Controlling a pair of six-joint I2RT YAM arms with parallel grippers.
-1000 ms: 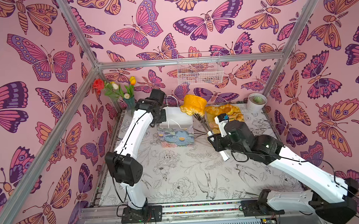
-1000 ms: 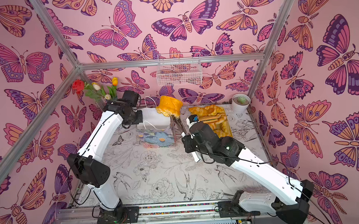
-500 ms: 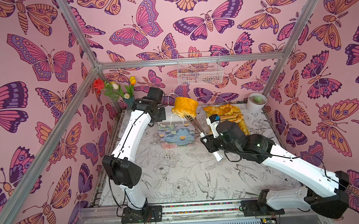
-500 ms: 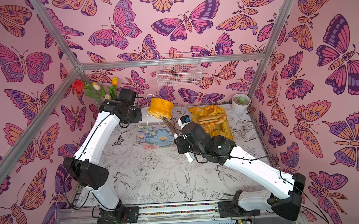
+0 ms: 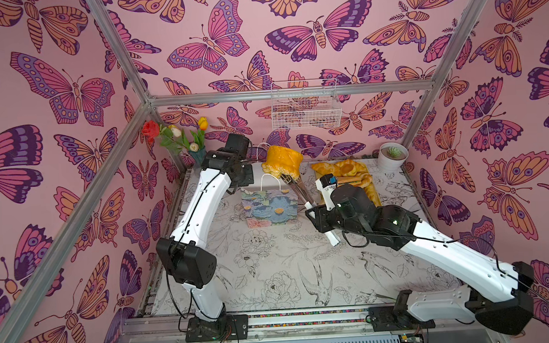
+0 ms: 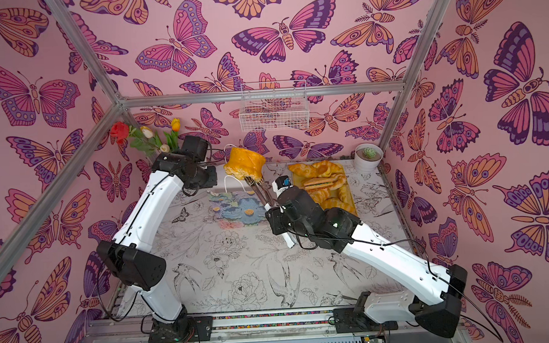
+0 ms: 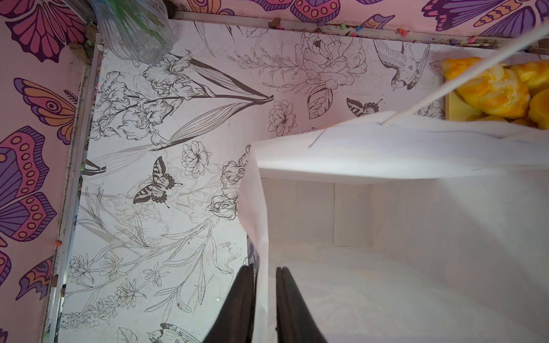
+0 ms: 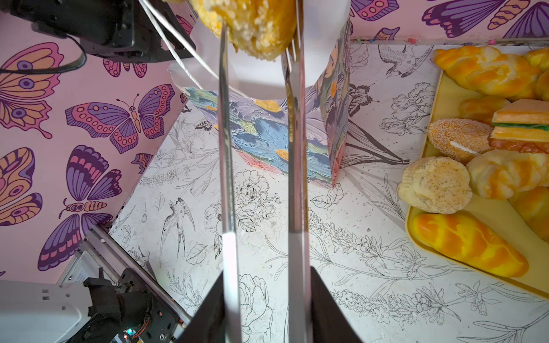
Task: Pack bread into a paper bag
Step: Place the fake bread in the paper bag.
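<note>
The golden-yellow toy bun (image 5: 282, 160), clenched in long metal tongs (image 5: 300, 192) by the right gripper (image 8: 267, 285), had been carried from the flat yellow tray (image 8: 487, 212) to over the flower-printed paper bag (image 5: 270, 209), so only its release seemed left.

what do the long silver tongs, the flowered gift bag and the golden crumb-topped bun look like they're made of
The long silver tongs: metal, likely polished steel; mirror-like glare along both arms.
The flowered gift bag: matte paper or thin card; sharp creases, plain white inside, cord handles.
The golden crumb-topped bun: probably foam or soft plastic, not real bread; very saturated, even colour.
</note>
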